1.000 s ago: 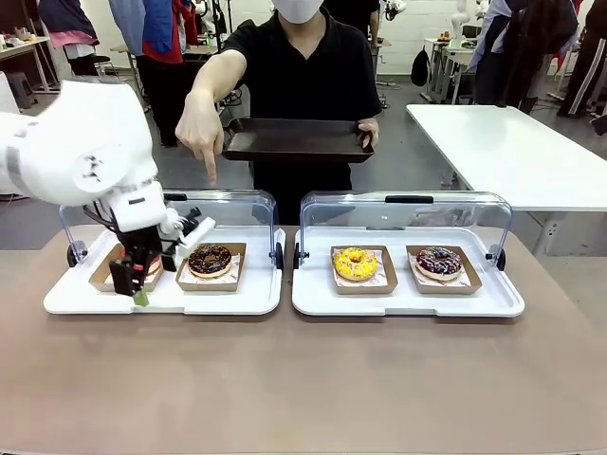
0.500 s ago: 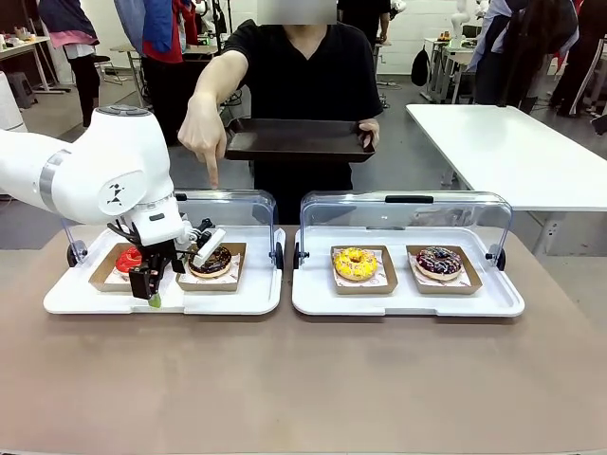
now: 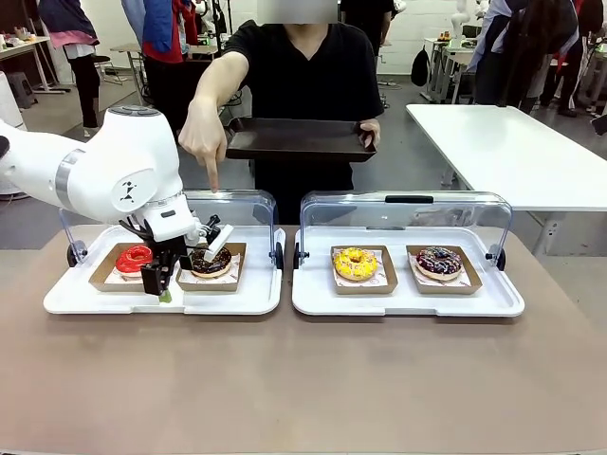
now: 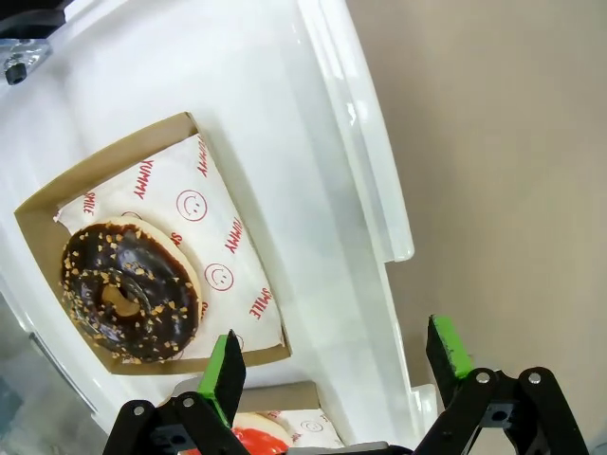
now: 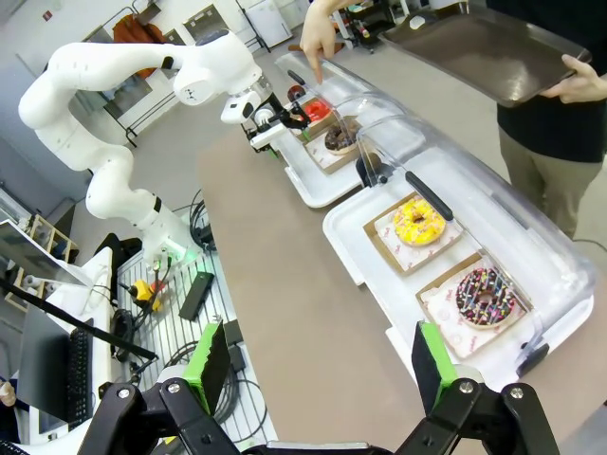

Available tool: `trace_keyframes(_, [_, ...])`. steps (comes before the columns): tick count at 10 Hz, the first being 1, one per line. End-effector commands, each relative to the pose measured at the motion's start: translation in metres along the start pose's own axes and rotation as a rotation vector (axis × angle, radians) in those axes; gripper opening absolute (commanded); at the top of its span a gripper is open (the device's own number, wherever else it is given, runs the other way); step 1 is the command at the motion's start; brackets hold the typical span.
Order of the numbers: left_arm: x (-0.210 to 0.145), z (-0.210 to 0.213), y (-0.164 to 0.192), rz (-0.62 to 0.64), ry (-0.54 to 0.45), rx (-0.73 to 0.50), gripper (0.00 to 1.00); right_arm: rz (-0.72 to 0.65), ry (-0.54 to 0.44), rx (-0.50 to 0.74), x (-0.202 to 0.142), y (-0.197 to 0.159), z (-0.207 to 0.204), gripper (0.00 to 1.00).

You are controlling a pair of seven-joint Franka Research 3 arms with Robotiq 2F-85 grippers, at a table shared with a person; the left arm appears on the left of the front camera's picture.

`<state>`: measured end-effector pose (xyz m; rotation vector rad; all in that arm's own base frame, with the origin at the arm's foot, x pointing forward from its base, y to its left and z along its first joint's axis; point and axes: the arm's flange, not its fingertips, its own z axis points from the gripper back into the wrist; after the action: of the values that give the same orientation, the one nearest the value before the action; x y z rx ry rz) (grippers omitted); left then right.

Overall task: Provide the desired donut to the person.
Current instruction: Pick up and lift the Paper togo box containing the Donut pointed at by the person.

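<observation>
Firstly, the front view places the left gripper (image 3: 161, 286) low over the front of the left tray (image 3: 95, 303), between the red donut (image 3: 134, 258) and the chocolate donut (image 3: 211, 261). The left wrist view adds detail: the jaws stand wide apart with nothing between them, one pad over the gap between the two card boats and the other out past the tray's rim, above the table (image 3: 303, 379). That view also shows the chocolate donut to one side of the pads, untouched, with nut pieces on its icing. It sits on a paper liner (image 4: 204, 227) printed with red smiley faces and "YUMMY".

The right wrist view shows the right gripper (image 5: 318, 365) high and well back from both trays, jaws apart and empty. The left arm appears there along its full length.

The person (image 3: 303, 66) stands at the far side. One hand (image 3: 201, 133) points a finger down over the back of the left case, roughly in line with the chocolate donut. The other hand (image 3: 368, 128) holds a dark serving tray (image 3: 299, 139), level and bare.

Containers: both white trays have clear covers (image 3: 237, 204) swung back behind them. The left tray holds the red and chocolate donuts, each in its own card boat. The right tray (image 3: 408, 305) holds a yellow donut (image 3: 356, 263) and a dark sprinkled donut (image 3: 438, 260), likewise in card boats.
</observation>
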<state>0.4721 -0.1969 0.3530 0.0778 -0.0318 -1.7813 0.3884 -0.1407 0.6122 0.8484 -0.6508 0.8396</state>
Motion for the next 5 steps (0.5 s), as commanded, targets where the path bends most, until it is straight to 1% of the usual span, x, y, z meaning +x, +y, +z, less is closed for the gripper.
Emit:
trace_keyframes(1, [-0.0002, -0.0021, 0.0076, 0.055, -0.012, -0.021, 1.0, 0.0, -0.015, -0.005, 0.0003, -0.0016, -0.0006, 1.0])
trace_keyframes(3, [-0.0028, -0.0052, 0.0101, 0.104, -0.022, -0.021, 1.0, 0.0, -0.015, -0.005, 0.0003, -0.0016, -0.0006, 1.0])
trace_keyframes(5, [-0.0036, -0.0086, 0.0118, 0.12, -0.035, -0.019, 1.0, 0.0, -0.015, -0.005, 0.0003, -0.0016, -0.0006, 1.0])
